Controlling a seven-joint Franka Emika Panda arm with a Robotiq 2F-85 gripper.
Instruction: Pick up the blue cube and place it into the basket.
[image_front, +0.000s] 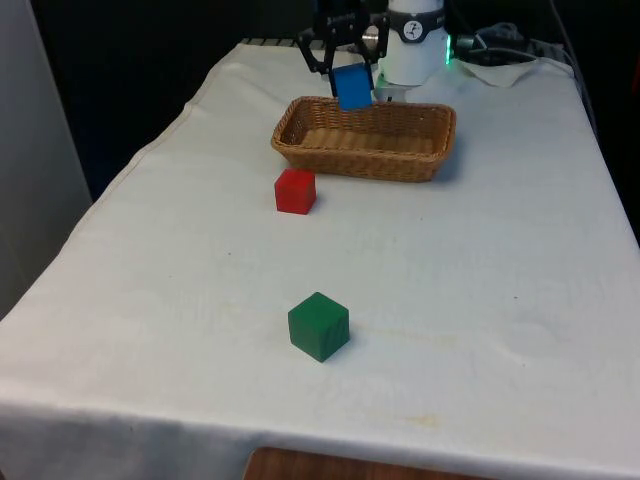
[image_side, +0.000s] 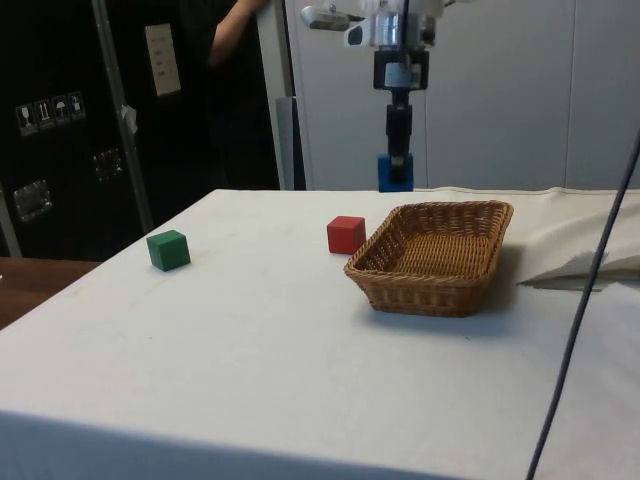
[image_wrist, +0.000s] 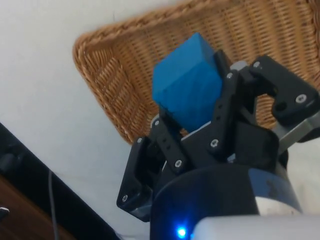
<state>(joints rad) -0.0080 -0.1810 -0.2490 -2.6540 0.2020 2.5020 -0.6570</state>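
Note:
The blue cube (image_front: 352, 86) hangs in the air, with my gripper (image_front: 349, 78) shut on it. It is held above the near side of the wicker basket (image_front: 300, 125), towards the front view's left end. From the side, the cube (image_side: 395, 172) sits well above the cloth, over the basket (image_side: 400, 292). In the wrist view the blue cube (image_wrist: 187, 87) is clamped between the two black fingers (image_wrist: 225, 100), with the basket's weave (image_wrist: 125, 80) below it. The basket holds nothing that I can see.
A red cube (image_front: 295, 191) rests on the cloth just in front of the basket's left end in the front view. A green cube (image_front: 319, 326) sits nearer the camera, mid-table. A person's arm (image_side: 235, 25) shows behind the table in the side view.

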